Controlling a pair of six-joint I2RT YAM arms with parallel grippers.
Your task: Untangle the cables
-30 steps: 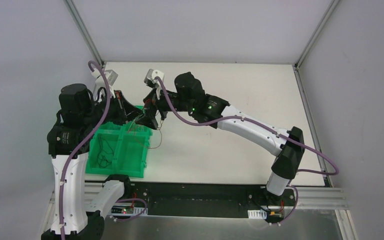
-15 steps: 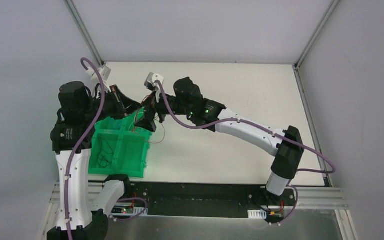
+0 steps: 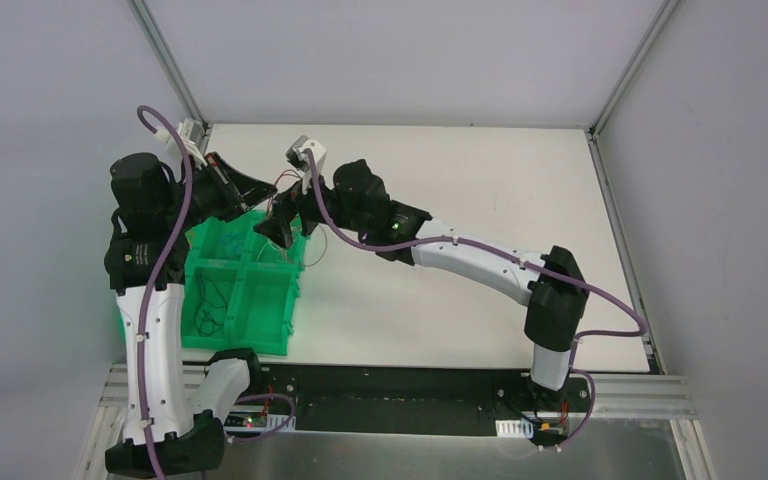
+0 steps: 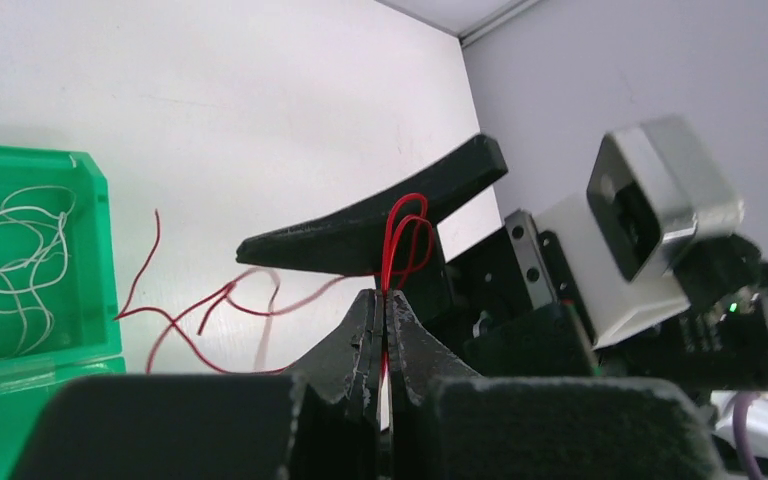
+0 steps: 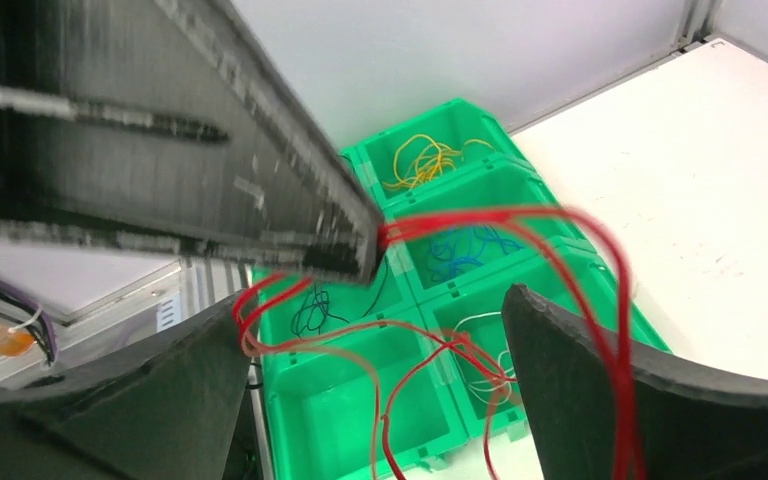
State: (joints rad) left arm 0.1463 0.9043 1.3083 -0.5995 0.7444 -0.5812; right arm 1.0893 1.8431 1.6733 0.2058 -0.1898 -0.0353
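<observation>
While drawing one strand clear, stage: mid-pull, red cable (image 4: 392,235) raised but not yet free of the right arm.
Green bin (image 3: 230,340): at the near left of the table, unmoved over the last second; yellow cables (image 5: 428,158), blue cables (image 5: 470,250), dark cables (image 5: 310,312) and white cables (image 5: 482,372) lying each in a separate compartment.
Right gripper (image 3: 280,226): fingers spread wide, gripping nothing; shifted left within the last second, now over the bin's far right corner, just beside the left gripper.
Red cable: pinched at the left fingertips, seemingly hooked in loops over one finger of the right gripper, trailing down from there toward the bin's right edge; slack seen on the table beside the bin a second ago still visible from above, only shifted a little toward the far side.
Left gripper (image 4: 384,320): clamped tight on the red cable; raised and drawn back toward the far left over the last second, away from the bin.
Table (image 3: 460,200): white, carrying the bin and the red tail end.
Meaning for the task: strand lengthening as wanted, yet likely to catch on that right finger; probably worth slipping the loops off before pulling further.
</observation>
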